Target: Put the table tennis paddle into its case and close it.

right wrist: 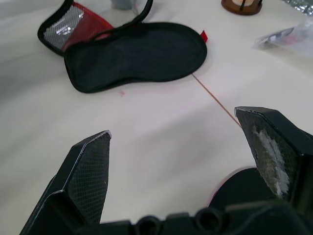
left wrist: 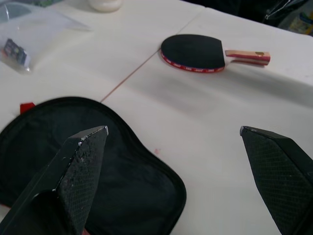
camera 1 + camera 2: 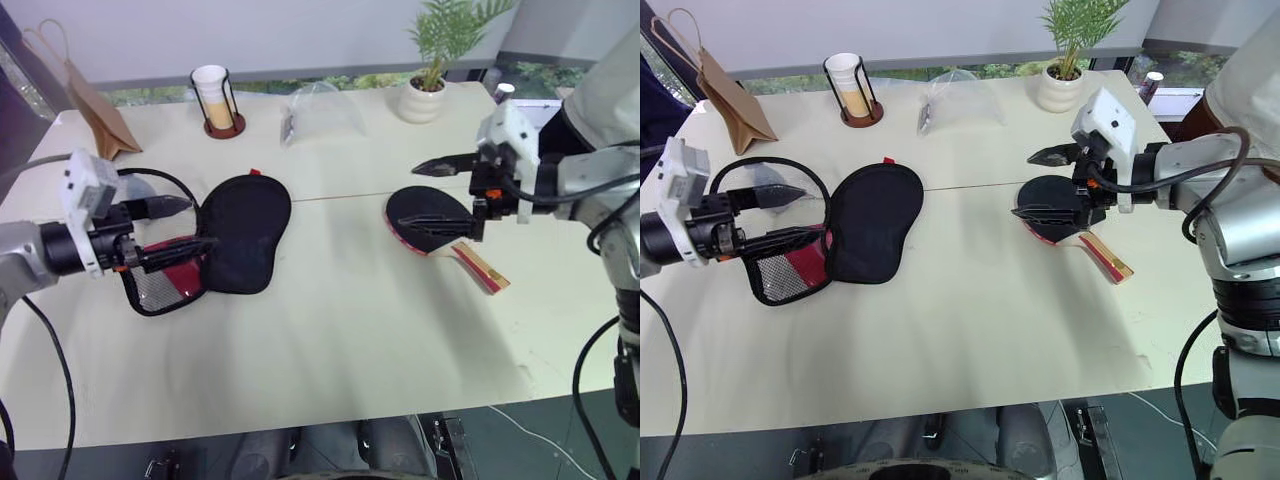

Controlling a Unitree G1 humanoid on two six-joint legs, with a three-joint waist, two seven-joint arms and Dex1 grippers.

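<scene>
The paddle point(image 3: 428, 218) lies flat on the right half of the tabletop point(image 3: 330, 330), black face up, its long axis running diagonally: the round blade toward the middle and far side, the tan handle pointing toward the near right corner. The case point(image 3: 240, 232) lies on the left half, well apart from it, unzipped and spread open, with the black inside facing up, the red panel and mesh pocket at its left end, and a small red tab at its far edge; nothing is in it. The left gripper point(image 3: 183, 226) hangs over the case's left end with its jaws wide apart and nothing between them. The right gripper point(image 3: 432, 194) hovers above the paddle's blade, jaws equally wide and empty; whether a finger touches the rubber is hard to say. Along the far edge stand a brown paper bag point(image 3: 95, 110), a wire holder with paper cups point(image 3: 215, 100), a clear plastic bag point(image 3: 320, 112) and a potted plant point(image 3: 432, 60). The tabletop is pale, with a thin seam across its middle.
</scene>
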